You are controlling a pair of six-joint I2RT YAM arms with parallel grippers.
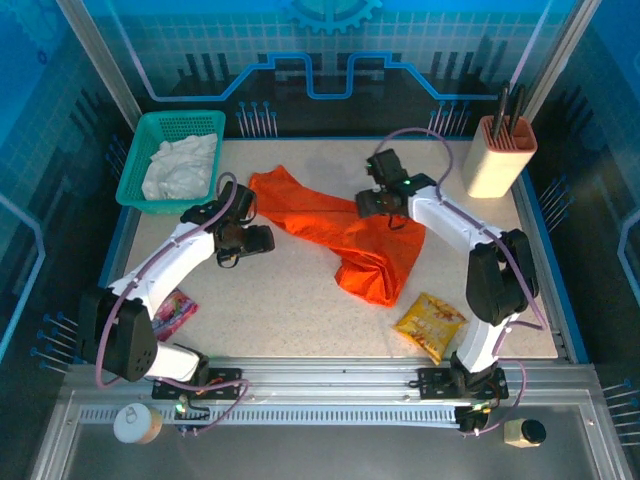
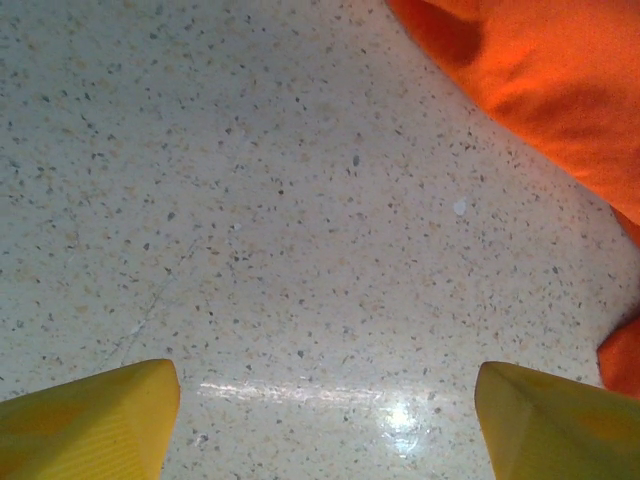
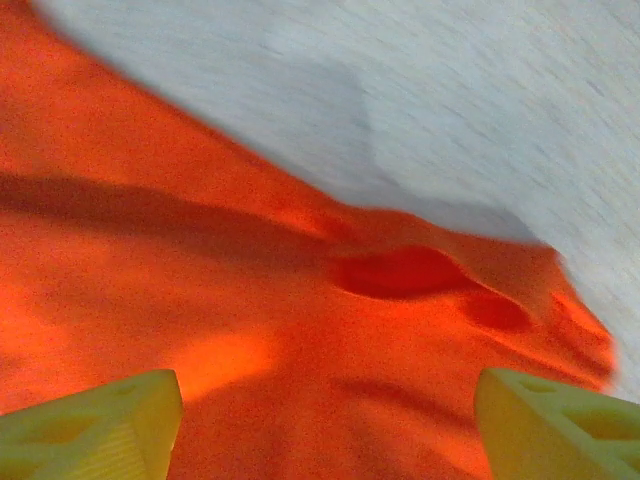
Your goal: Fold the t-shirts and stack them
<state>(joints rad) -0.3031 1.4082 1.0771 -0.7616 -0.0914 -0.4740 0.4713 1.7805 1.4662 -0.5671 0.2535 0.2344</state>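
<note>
The orange t-shirt [image 1: 340,235] lies crumpled across the middle of the table, stretching from back left to front right. The white t-shirt [image 1: 180,165] is bundled in the green basket [image 1: 140,150] at the back left. My left gripper [image 1: 262,238] hovers open over bare table just left of the orange shirt [image 2: 540,90], its yellow fingers [image 2: 90,420] wide apart. My right gripper [image 1: 375,205] is open above the shirt's upper middle part [image 3: 250,300], with only wrinkled fabric below its fingers [image 3: 560,425].
A yellow snack packet [image 1: 430,325] lies near the front right. A pink packet [image 1: 172,312] sits by the left arm's base. A beige holder with dark utensils [image 1: 497,155] stands at the back right. Speckled tabletop [image 2: 280,220] spreads under the left gripper.
</note>
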